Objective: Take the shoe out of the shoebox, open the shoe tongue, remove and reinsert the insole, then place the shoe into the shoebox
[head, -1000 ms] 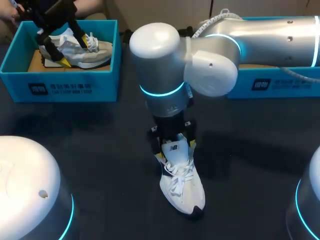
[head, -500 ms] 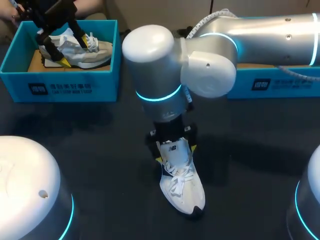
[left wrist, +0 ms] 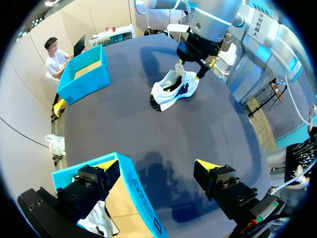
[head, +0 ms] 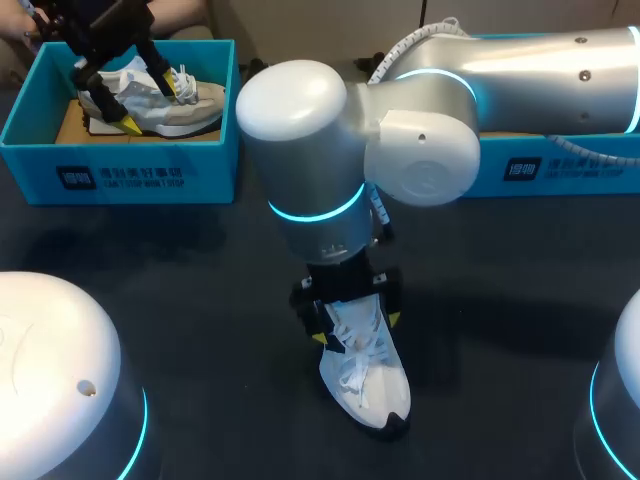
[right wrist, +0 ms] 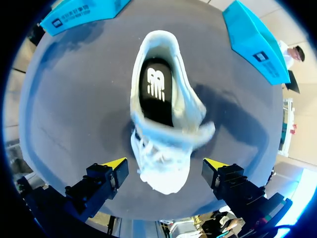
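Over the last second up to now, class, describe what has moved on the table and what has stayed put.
The right arm's gripper has slid a little along the white shoe toward its toe, fingers open on either side, gripping nothing. The shoe itself lies where it was. The left gripper still hangs open over the grey shoe in the left shoebox.

The right arm (head: 300, 110) is silver-white, its rounded joints ringed by glowing cyan bands, with small dark dots, probably screws, on the upper link and a pale ribbed cable (head: 420, 40) beside it. The right gripper (right wrist: 165, 164) and left gripper (left wrist: 156, 164) have black blocky fingers, yellow-tipped
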{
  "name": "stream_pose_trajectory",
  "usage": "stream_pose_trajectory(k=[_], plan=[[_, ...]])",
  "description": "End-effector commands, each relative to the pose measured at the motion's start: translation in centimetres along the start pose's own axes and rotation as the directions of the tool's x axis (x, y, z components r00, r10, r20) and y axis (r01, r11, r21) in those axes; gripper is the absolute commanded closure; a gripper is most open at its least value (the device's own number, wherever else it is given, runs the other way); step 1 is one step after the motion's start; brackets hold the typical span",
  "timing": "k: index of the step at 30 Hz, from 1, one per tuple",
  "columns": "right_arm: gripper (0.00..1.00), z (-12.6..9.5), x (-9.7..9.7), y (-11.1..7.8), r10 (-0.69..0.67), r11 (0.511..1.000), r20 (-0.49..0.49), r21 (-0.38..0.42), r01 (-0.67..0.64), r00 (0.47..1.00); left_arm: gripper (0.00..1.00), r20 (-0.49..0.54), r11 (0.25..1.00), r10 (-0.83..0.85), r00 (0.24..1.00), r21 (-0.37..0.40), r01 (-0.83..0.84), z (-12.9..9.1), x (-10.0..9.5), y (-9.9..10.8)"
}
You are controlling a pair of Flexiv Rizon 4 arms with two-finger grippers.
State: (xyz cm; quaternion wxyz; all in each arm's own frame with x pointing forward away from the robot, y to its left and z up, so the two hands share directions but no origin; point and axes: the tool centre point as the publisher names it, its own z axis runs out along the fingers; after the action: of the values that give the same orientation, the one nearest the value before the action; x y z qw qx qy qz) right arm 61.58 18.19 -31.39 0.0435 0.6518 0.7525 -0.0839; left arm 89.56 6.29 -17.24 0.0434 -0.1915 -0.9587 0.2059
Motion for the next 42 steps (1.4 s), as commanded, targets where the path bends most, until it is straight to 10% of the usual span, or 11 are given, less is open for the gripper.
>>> stream_pose_trajectory(k=[1,10,17,42], plan=[[0.00,-1.2,-0.6,-1.8,0.007,1.000,-0.016,-0.022,-0.007,1.000,0.00,-0.001,1.000,0.000,1.000,-0.002,0.000,0.0,0.0,0.0],[0.00,-2.6,-0.4,-4.2,0.027,0.999,-0.028,-0.025,-0.028,0.999,0.00,-0.001,1.000,0.000,1.000,-0.002,0.000,0.0,0.0,0.0],[0.68,-2.3,-0.5,-3.6,0.008,0.999,-0.030,-0.031,-0.009,1.000,0.00,-0.001,1.000,0.000,1.000,-0.002,0.000,0.0,0.0,0.0],[0.73,1.8,-1.5,6.1,-0.144,0.986,-0.092,-0.092,0.136,0.985,0.00,-0.001,1.000,0.000,1.000,-0.002,0.000,0.0,0.0,0.0]])
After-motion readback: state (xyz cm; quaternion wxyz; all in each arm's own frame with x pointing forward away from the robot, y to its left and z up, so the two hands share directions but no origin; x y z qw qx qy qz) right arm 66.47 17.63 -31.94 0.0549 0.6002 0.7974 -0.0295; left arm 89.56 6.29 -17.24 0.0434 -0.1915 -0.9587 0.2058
